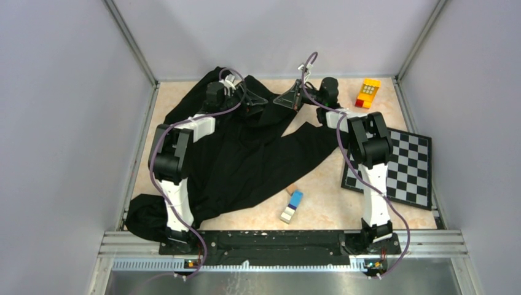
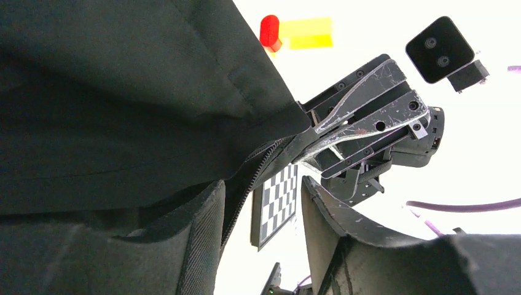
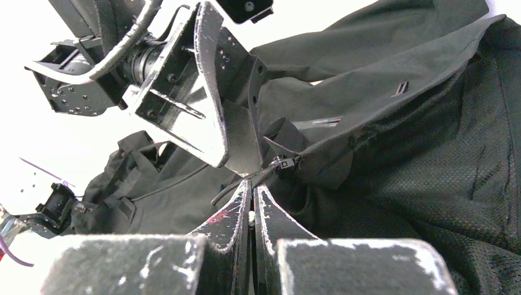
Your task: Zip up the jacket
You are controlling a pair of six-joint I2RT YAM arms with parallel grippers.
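The jacket is found spread, rumpled, over the left and middle of the table. One dark bulk lies at the near left corner beside the left arm's base, and the upper part reaches the far edge. Both arms are extended to that far part, and their grippers are set close together there.

The left gripper is seen from its own wrist camera with its fingers standing apart. The chequered board is visible through the gap. A run of zip teeth on the jacket's front edge passes between these fingers, lying close against the left-hand one. Whether the fabric is pinched cannot be told.

The right gripper is observed with its fingers drawn almost together. A thin black cable-tie pull, fastened at the zip, is clamped between the tips. The mesh lining of the jacket is exposed to the right of that point.

Elsewhere on the table, a yellow and orange brick toy is noted at the far right. The chequered board lies flat on the right side, just beside the right arm. A small blue and white block lies near the jacket's lower hem, apart from it.
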